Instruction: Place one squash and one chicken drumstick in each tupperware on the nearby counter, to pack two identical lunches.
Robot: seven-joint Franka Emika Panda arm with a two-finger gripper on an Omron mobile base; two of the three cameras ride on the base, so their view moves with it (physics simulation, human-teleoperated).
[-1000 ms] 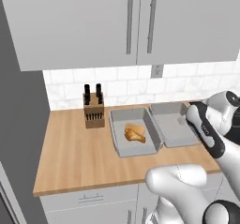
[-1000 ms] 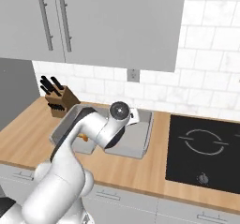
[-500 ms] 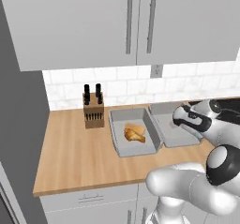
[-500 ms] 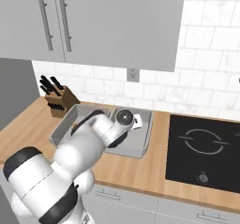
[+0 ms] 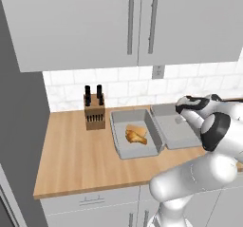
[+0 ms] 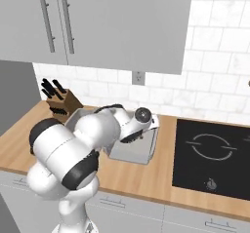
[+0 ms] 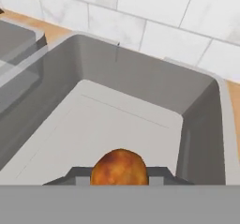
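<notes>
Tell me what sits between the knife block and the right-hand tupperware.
The other tupperware, holding a chicken drumstick, in the left base view.

knife block (image 5: 94, 113) left of tupperware (image 5: 119, 143) | drumstick (image 5: 136, 135) in it

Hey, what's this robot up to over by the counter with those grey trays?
It is packing food into two grey tupperware trays side by side on the wooden counter. The left tray already holds a golden-brown chicken drumstick. The arm has reached over the right tray, and its gripper, shut on a small round orange-red squash, holds it just above that tray's bare floor. A knife block stands to the left.
</notes>
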